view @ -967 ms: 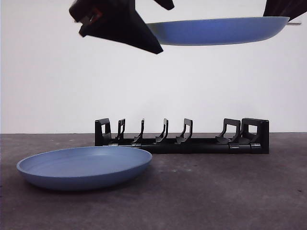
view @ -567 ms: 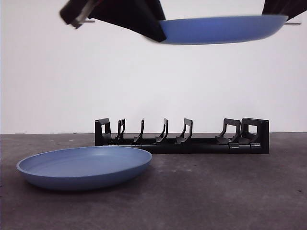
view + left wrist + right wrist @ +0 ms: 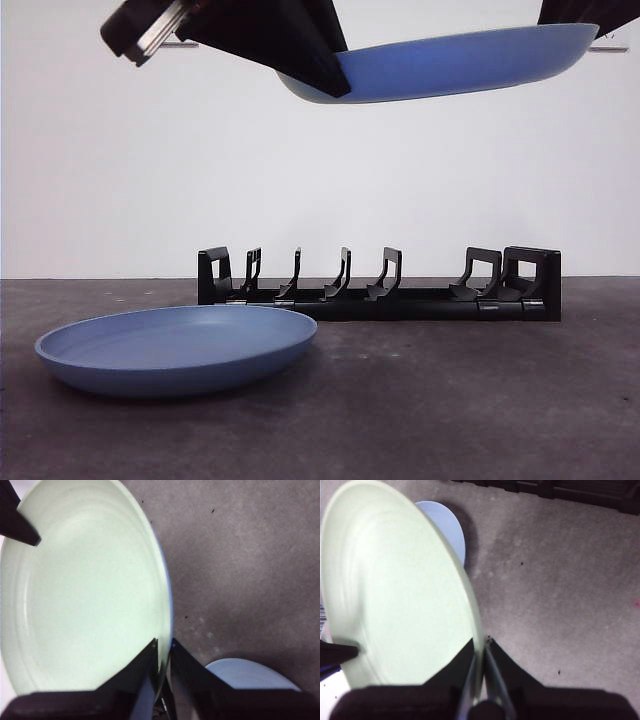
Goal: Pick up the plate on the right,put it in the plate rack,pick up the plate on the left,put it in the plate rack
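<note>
Raised plate [image 3: 460, 62]: pinched at opposite rims. Left gripper [image 3: 163, 652] fingers closed on its left edge; right gripper [image 3: 482, 647] fingers closed on its right edge. Two holds likely keep the wide plate from sagging or slipping. Plate high over the plate rack [image 3: 380, 285], left rim slightly lower, probably tilting toward upright for a slot. Second plate [image 3: 178, 348] flat on the counter [image 3: 480, 400], near left, in front of the rack.
</note>
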